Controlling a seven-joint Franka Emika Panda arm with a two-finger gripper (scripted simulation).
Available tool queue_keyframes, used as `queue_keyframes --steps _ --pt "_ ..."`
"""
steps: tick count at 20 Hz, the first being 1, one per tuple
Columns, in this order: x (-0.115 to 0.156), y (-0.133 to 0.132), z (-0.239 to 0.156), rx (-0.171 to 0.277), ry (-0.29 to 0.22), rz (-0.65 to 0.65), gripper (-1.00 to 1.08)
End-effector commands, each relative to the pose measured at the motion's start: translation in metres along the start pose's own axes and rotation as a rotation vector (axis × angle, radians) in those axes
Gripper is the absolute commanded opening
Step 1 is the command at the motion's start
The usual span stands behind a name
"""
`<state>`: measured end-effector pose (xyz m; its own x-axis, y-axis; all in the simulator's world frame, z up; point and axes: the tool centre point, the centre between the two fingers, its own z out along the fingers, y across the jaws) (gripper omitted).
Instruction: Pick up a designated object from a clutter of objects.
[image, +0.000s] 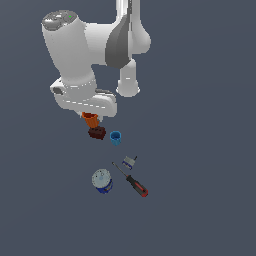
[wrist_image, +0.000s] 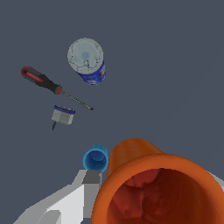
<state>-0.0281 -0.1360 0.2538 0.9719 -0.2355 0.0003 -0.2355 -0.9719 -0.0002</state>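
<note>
The orange cup (image: 90, 119) sits between the fingers of my gripper (image: 91, 120), just below the white hand. In the wrist view the orange cup (wrist_image: 157, 188) fills the near part of the picture, hollow top toward the camera, with one grey finger (wrist_image: 91, 177) against its side. The gripper is shut on it. It appears to be held above the floor, close to the dark brown studded brick (image: 97, 133). The blue cup (image: 115, 138) stands apart, toward the exterior view's right, and also shows in the wrist view (wrist_image: 96, 158). The brick is hidden in the wrist view.
A grey padlock (image: 130, 161) (wrist_image: 64, 115), a red-and-black-handled screwdriver (image: 132, 181) (wrist_image: 43, 81) and a blue-and-silver can (image: 102, 180) (wrist_image: 87, 60) lie further off on the dark floor. The arm's white links (image: 75, 55) rise above the cup.
</note>
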Motion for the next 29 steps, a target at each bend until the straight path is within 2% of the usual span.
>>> queue_keyframes --steps 1,10,16,22,29 --pt "-0.001 0.004 -0.027 0.0 0.0 0.0 -1.0" --pt "-0.002 0.019 -0.118 0.0 0.0 0.0 -1.0" --pt "-0.001 0.026 -0.164 0.0 0.0 -0.001 -1.0" --pt "0.0 0.03 -0.191 0.0 0.0 -0.001 -1.0" --pt "0.002 0.032 -0.199 0.0 0.0 -0.001 -1.0"
